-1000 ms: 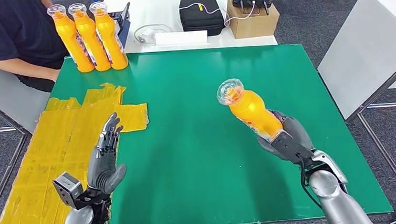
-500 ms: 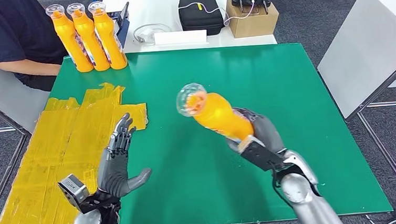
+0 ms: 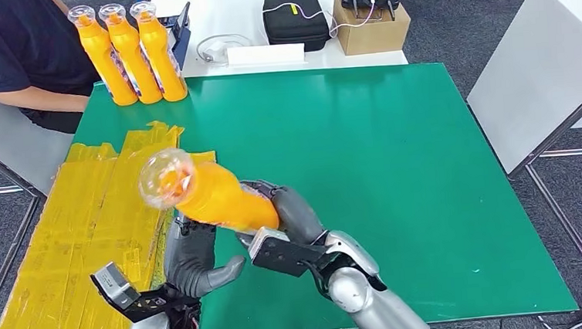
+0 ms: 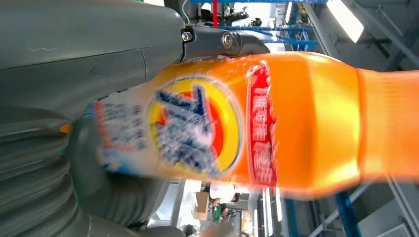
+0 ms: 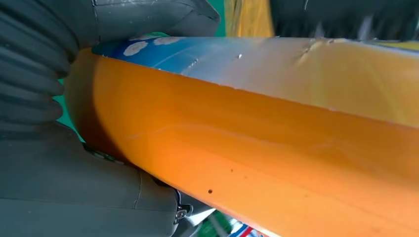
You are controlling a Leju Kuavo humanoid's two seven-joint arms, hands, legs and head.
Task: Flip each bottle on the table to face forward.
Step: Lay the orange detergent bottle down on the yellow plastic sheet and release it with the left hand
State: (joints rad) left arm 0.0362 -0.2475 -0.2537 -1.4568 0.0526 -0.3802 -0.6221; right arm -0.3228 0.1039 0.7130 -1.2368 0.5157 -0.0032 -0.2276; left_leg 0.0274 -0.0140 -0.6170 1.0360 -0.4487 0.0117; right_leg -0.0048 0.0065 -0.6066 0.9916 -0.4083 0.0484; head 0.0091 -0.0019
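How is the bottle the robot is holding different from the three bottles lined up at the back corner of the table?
The held bottle is lifted off the green table and tilted; the three back bottles stand upright on it. The held bottle is gripped at its base by the right hand, with the left hand near its neck; nothing touches the back three. All are orange with clear caps.

— What colour is the bottle [image 3: 217,198] in the right hand [image 3: 280,219]?
— Orange, clear cap; its label [image 4: 192,126] shows a yellow disc, blue lettering and a red band.
— The surface [image 3: 364,144]?
— Green, with yellow sheeting [image 3: 83,225] at its left.
— The hands?
— Grey; the left hand [image 3: 194,256] has darker fingers.
— At the back?
— Three more orange bottles [image 3: 129,56], a black case [image 3: 295,21], a brown box [image 3: 371,27].
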